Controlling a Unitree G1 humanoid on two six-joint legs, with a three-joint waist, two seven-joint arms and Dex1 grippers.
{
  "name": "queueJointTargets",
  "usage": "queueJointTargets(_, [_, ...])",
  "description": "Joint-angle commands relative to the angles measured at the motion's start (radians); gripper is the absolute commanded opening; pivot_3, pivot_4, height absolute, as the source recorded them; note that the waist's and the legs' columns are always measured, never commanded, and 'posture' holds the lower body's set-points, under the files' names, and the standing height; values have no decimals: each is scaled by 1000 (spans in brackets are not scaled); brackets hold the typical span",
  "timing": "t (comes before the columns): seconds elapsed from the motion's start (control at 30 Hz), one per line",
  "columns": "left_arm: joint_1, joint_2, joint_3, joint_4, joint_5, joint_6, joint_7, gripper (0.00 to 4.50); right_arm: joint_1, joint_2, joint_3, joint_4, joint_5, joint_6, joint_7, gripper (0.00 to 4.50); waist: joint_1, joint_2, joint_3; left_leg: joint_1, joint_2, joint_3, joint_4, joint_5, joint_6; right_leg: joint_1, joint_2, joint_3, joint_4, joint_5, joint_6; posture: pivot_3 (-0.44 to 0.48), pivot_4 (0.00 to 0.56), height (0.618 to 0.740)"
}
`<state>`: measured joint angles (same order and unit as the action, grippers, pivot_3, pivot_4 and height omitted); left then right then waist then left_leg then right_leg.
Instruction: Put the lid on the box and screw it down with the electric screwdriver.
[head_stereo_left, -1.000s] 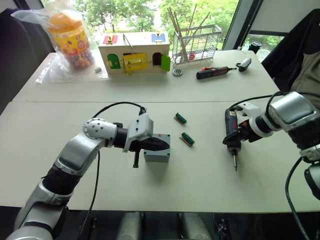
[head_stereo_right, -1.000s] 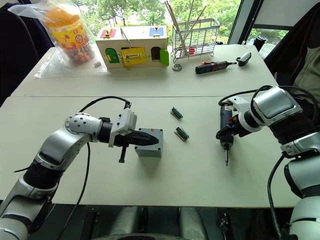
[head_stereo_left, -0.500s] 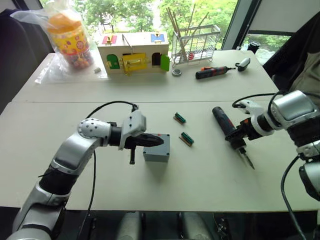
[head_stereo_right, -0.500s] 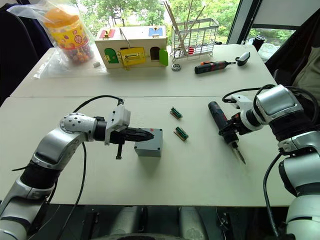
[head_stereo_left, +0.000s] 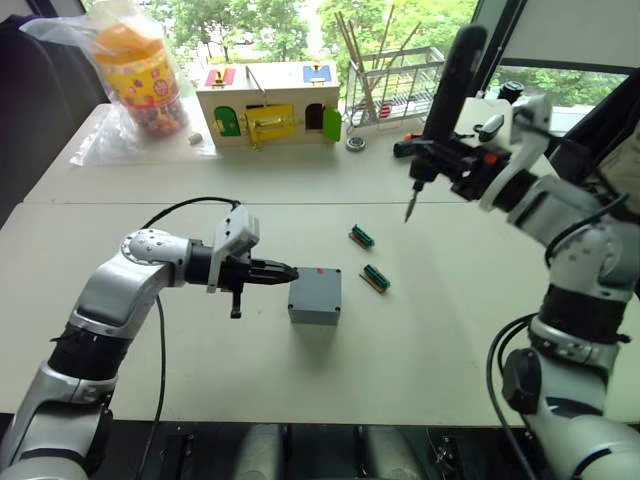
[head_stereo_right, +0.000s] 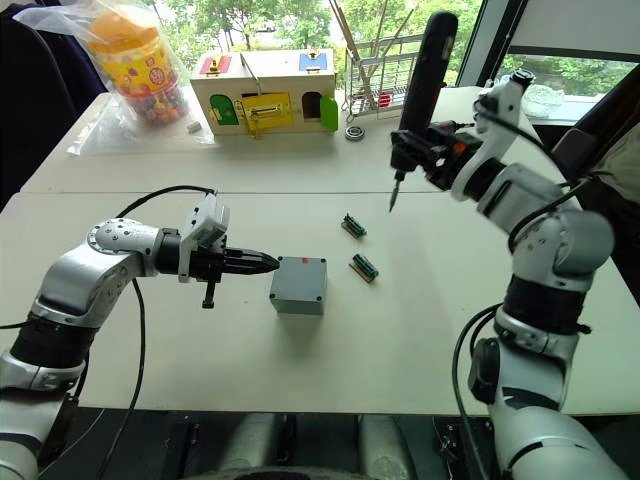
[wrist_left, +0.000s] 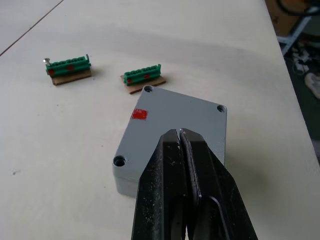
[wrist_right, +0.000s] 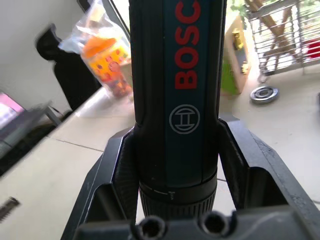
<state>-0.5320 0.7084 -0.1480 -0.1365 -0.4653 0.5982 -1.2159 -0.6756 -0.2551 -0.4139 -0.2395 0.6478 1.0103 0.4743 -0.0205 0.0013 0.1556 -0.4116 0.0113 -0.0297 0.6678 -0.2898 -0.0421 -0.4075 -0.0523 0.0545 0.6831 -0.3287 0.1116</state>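
Your lid (wrist_left: 176, 131) sits on the box (head_stereo_left: 314, 296) mid-desk. Left pincer (head_stereo_left: 286, 271) is pressed together beside it. Right pincer (wrist_right: 175, 165) pinches the screwdriver (head_stereo_left: 443, 88), raised; next lower its bit onto a corner hole.

grey box (head_stereo_left: 315, 295) with red mark, dark blue-black electric screwdriver (head_stereo_right: 420, 80) with red lettering, green connector strips (wrist_left: 144, 78) on brown bases, black fingers (wrist_left: 170, 195)

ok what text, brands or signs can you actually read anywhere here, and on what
"BOSCH": red letters running along the electric screwdriver; the last letter is out of view.
Round emblem with no letters, below that name on the same tool.
Print on the orange-lidded jar: too blurred to read.
The red mark on the box carries no text.
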Motion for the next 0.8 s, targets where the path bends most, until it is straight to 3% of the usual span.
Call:
queueJointTargets(0.03, [-30, -12, -13, -8, -2, 7, 0, 0, 38, 95, 38, -216, 130, -98, -4, 1830, -3, 1, 0, 0, 0, 0, 0, 0, 0, -1, 1, 0, 1, 0, 0, 0, 150, 736])
queueJointTargets(0.17, [-39, -16, -38, 1, 14, 4, -7, 0, 147, 75, 214, -283, 66, -170, 48, 1830, 0, 0, 0, 0, 0, -2, 0, 1, -2, 0, 2, -1, 2, 0, 0, 0, 150, 736])
queueJointTargets(0.33, [-35, -5, -111, 71, 124, -88, -22, 0, 209, 49, 322, -254, 2, -281, 74, 1830, -2, 0, 0, 3, -2, -2, 0, 0, -1, 1, 2, -1, 0, 0, 0, 0, 150, 736])
queueJointTargets(0.8, [-44, -49, -116, 135, 158, -132, -17, 0, 256, 6, 400, -155, -106, -442, 86, 1830, 0, 0, 0, 3, -2, -2, 0, 0, -1, 2, 2, -1, 0, 0, 0, 0, 150, 736])
